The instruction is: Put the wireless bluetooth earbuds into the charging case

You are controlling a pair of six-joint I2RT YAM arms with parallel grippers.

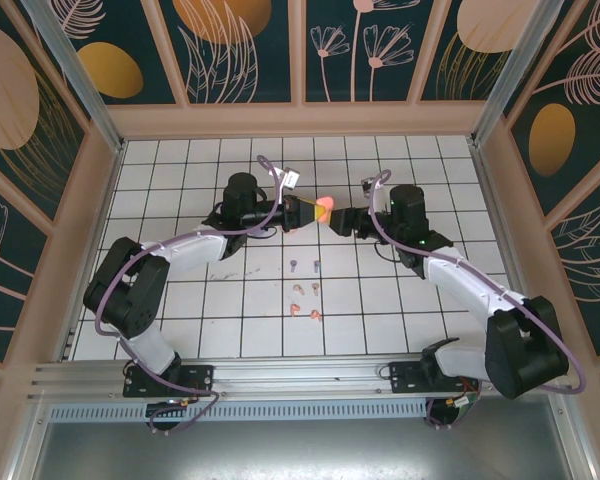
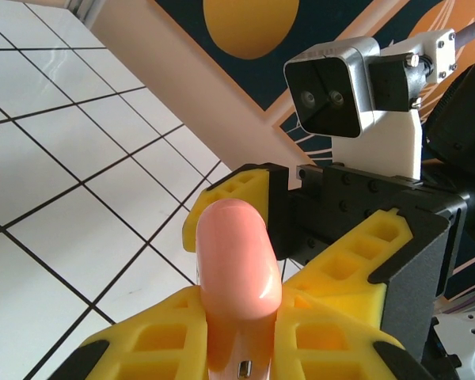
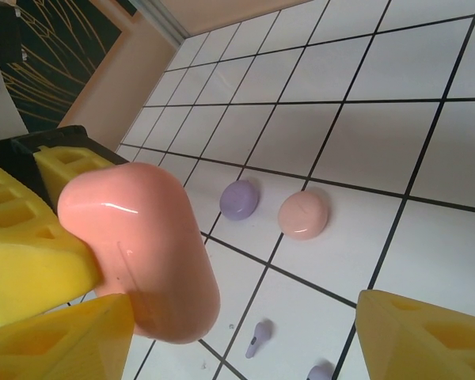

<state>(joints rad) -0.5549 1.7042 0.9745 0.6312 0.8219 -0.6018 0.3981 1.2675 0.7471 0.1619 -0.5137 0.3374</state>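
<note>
While tiny earbuds lie loose in pairs on the white tiled table toward its near edge, farther back near the centre the left gripper pinches a glossy coral-pink charging case, and the right gripper faces it, jaws spread, one finger just beside the case's tip.

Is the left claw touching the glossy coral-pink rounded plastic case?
Touching. The left wrist view shows the left claw shut on the glossy coral-pink rounded plastic case, with its yellow fingers pressed against both sides.
</note>
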